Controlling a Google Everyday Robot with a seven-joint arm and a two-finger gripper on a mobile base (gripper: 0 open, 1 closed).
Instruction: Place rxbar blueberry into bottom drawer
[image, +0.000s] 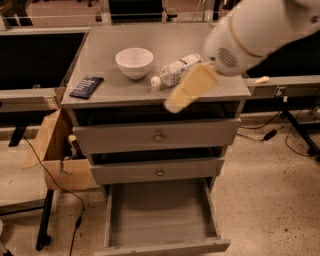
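rxbar blueberry (86, 86): small, flat, thin bar in a dark navy wrapper; lies on the front left corner of the grey cabinet top (125, 92), near the left edge, apart from the white bowl (134, 61).

Step in hand, as judged: approach for the pick; bar not yet grasped.

Gripper (186, 91): hangs over the front right of the top, in front of the white bottle (175, 71), well apart from the bar; open or closed cannot be told; nothing seen in its hold.

Method: cross leftward above bowl and bottle; the bottle lies on its side and would likely roll if nudged; close across the bar's narrow width; a thin wrapper gives little height to pinch and may slide on the smooth top.

Bottom drawer (160, 215): pulled out; wide shallow grey tray, low walls; sits below 2 knobbed drawers (159, 136); release low inside.
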